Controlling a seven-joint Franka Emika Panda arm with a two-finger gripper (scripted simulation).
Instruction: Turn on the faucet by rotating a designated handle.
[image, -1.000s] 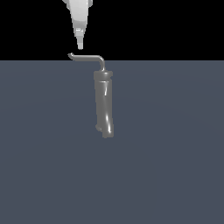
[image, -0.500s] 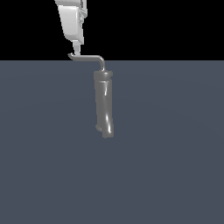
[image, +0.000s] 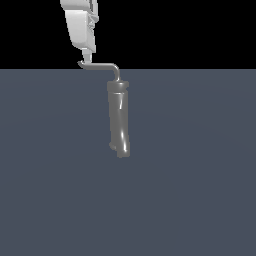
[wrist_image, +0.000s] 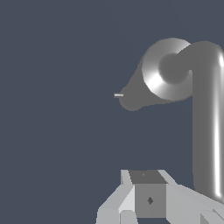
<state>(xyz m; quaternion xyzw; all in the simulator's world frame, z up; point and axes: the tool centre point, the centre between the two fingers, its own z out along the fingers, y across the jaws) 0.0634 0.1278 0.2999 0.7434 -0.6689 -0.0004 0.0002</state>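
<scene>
The faucet (image: 119, 120) is a tall glossy grey cylinder standing on the dark floor. From its top, the thin bent handle (image: 100, 65) runs toward the exterior view's left and ends in a short upturned tip. My white gripper (image: 87, 56) comes down from above, shut, with nothing held. Its tip is right at the handle's upturned end; whether they touch is unclear. The wrist view looks down on the faucet's round cap (wrist_image: 168, 70), with the handle rod (wrist_image: 205, 118) running past my gripper (wrist_image: 146, 176).
A flat dark grey-blue floor (image: 200, 190) surrounds the faucet, with black background above it. A tiny bright sliver (wrist_image: 118, 95) shows near the faucet's base in the wrist view.
My gripper has come down and shifted slightly toward the exterior view's left, onto the handle's end. The handle and faucet have not visibly moved.
</scene>
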